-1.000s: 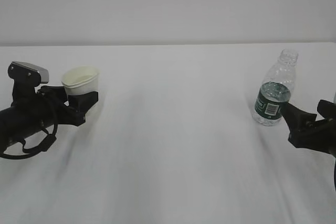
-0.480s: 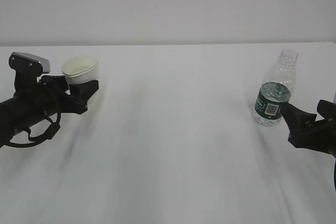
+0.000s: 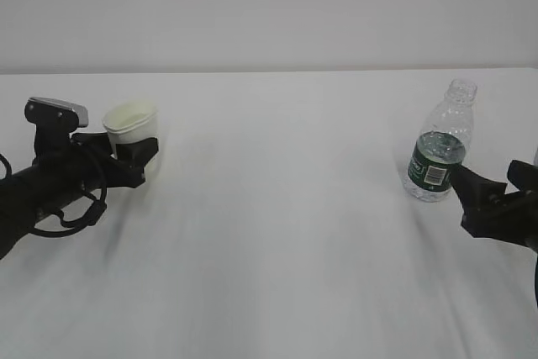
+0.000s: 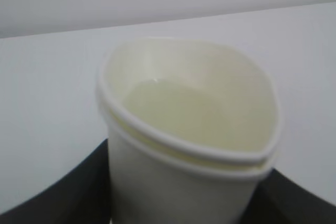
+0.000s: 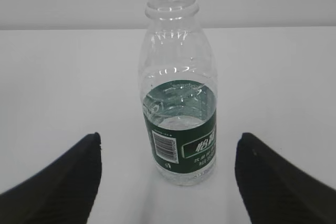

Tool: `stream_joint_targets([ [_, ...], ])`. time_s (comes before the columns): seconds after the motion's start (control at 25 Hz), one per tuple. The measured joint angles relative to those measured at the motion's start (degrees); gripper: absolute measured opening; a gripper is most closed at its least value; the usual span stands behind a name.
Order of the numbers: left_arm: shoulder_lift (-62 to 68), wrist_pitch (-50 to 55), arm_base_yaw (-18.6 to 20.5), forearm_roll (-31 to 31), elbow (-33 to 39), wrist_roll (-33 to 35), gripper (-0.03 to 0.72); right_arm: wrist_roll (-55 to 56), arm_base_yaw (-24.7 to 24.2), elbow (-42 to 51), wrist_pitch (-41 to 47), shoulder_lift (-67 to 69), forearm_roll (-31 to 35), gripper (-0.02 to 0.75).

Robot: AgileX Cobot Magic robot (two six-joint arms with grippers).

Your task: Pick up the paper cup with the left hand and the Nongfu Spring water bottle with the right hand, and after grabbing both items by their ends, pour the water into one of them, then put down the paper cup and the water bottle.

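Near the left edge of the white worktop [image 3: 277,208], the left hand [image 3: 50,182] had its claw [image 3: 128,157] clenched around the lower body of the paper cup [image 3: 130,126], whose rim looked squeezed out of round in the left wrist view. The cup tilted slightly, and whether its base touched the worktop could not be told. Some pale liquid seemed to lie inside it, though the blur left that uncertain. Near the right edge stood the Nongfu Spring water bottle [image 3: 440,153], upright, uncapped, and holding water [image 5: 180,109] up to about the top of its green label. The right hand [image 3: 500,203] waited just beside it with its claw [image 5: 168,177] released, jaws spread on either side of the bottle without touching. The likeliest trouble was crushing: a firmer pinch on the soft cup could buckle its wall and slop the contents. A late or off-centre closing on the light bottle could nudge it over and spill it through the open neck.
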Motion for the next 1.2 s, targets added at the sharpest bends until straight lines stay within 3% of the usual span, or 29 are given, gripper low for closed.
stream_joint_targets([
  [0.72,3.29,-1.52,0.00,-0.50,-0.37,0.00,0.438,0.09,0.00,0.00,0.00,0.00,-0.09,0.593],
  [1.2,3.54,-1.26,0.00,1.87,-0.37,0.12,0.594,0.09,0.00,0.00,0.00,0.00,-0.09,0.593],
])
